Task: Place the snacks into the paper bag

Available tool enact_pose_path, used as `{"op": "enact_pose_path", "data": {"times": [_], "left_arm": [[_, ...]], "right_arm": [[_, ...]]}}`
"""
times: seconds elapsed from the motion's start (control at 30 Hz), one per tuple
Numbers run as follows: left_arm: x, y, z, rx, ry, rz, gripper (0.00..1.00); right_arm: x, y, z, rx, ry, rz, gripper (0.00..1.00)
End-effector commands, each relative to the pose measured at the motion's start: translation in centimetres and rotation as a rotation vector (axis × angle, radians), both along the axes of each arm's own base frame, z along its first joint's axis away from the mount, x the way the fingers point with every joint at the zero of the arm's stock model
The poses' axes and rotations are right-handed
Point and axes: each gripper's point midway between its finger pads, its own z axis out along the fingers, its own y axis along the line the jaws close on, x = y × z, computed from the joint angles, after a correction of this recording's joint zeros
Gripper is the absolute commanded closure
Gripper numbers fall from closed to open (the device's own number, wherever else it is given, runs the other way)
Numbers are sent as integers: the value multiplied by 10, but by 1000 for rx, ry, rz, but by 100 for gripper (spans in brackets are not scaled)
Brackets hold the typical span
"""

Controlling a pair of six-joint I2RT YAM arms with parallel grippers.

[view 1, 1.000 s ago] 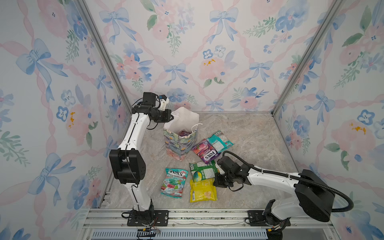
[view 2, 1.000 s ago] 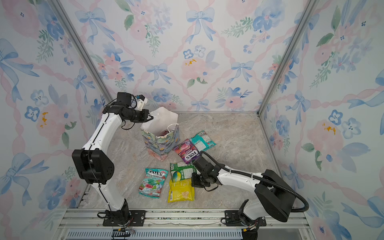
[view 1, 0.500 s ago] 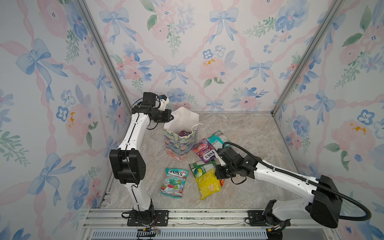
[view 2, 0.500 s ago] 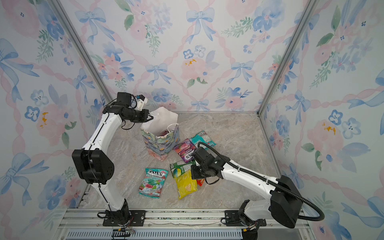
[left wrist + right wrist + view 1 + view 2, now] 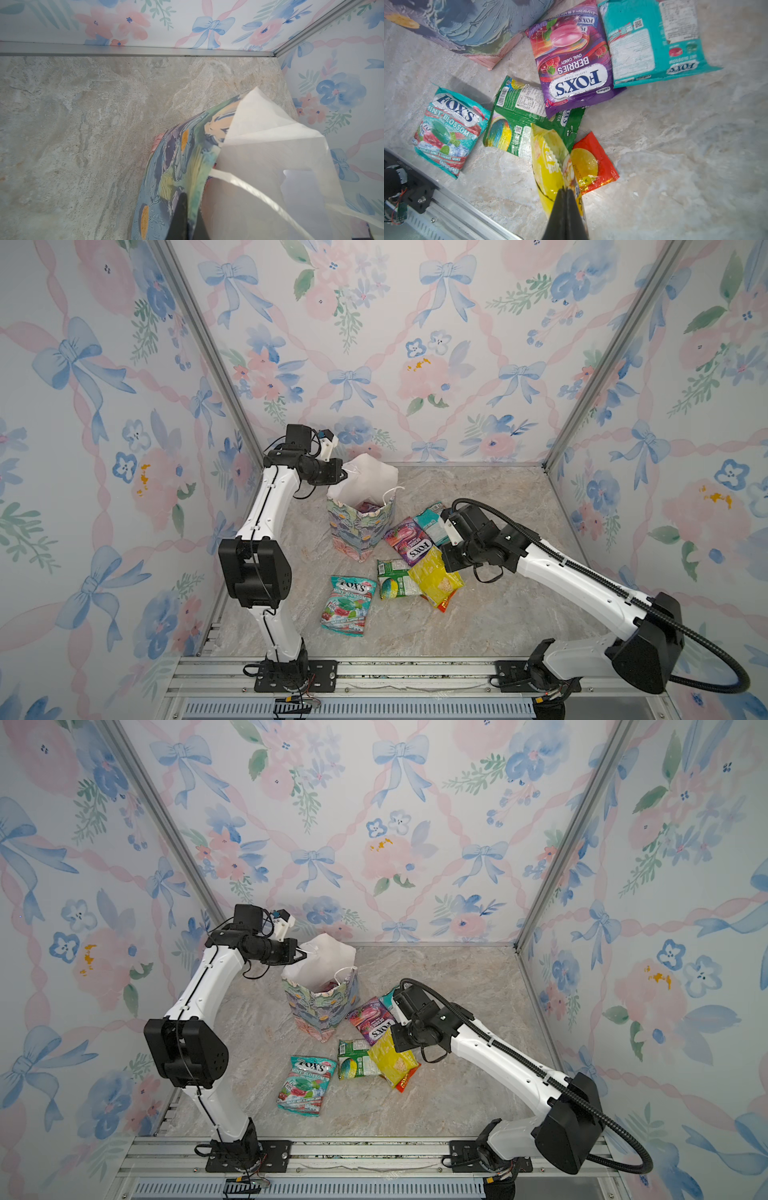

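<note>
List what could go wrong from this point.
1. The right pincer pinches the glossy yellow plastic packet by one edge only, so it may slip out in transit.
2. The floral paper gift bag has a narrow mouth with a white cord handle at the rim, where the packet may snag.
3. The left pincer grips just the bag's rim, so a push might tip it.

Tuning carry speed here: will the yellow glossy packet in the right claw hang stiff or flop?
Probably floppy: the yellow glossy plastic packet creases and droops from the right claw, which pinches it at one edge. Likely light, since that small pinch holds it up. Its shiny film may slip during a fast swing.
</note>
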Motion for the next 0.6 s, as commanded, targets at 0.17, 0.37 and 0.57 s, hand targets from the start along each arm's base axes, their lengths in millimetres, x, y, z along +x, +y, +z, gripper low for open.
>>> {"op": "enact_pose_path", "data": {"times": [0.17,0.37,0.57], "left_arm": [[-4,1,9,-25,-3,10,100],[-3,2,8,-24,0,11,100],[-3,1,7,-25,1,10,100]], "right_arm": [[52,14,-16,-100,-38,115,100],[99,36,-30,-79,-49,122,89],[131,38,-18,51,-32,-9,43]]}}
